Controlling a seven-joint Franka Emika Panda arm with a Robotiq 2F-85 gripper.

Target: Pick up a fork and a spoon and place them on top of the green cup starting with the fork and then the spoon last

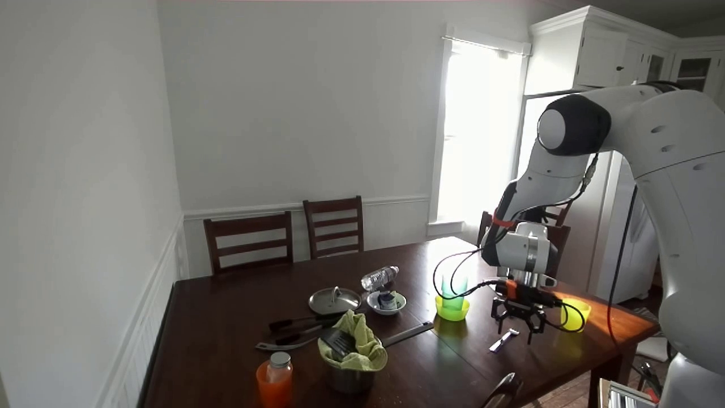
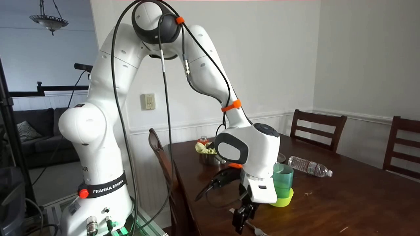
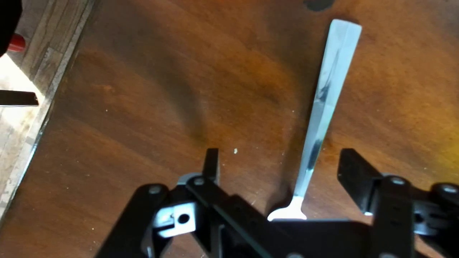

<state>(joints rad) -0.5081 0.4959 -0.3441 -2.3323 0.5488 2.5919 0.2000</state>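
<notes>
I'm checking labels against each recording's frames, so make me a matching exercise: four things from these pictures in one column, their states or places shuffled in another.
Things:
1. gripper
2. fork
3. plastic bottle
4. orange cup

States and places:
A. holds a lidded jar
B. lies below the gripper
C. open, holding nothing
D. on its side near a white bowl

Pairs: 1-C, 2-B, 3-D, 4-A

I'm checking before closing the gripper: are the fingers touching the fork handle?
Apart. In the wrist view, table shows between the fork handle and the fingers on both sides.
</notes>
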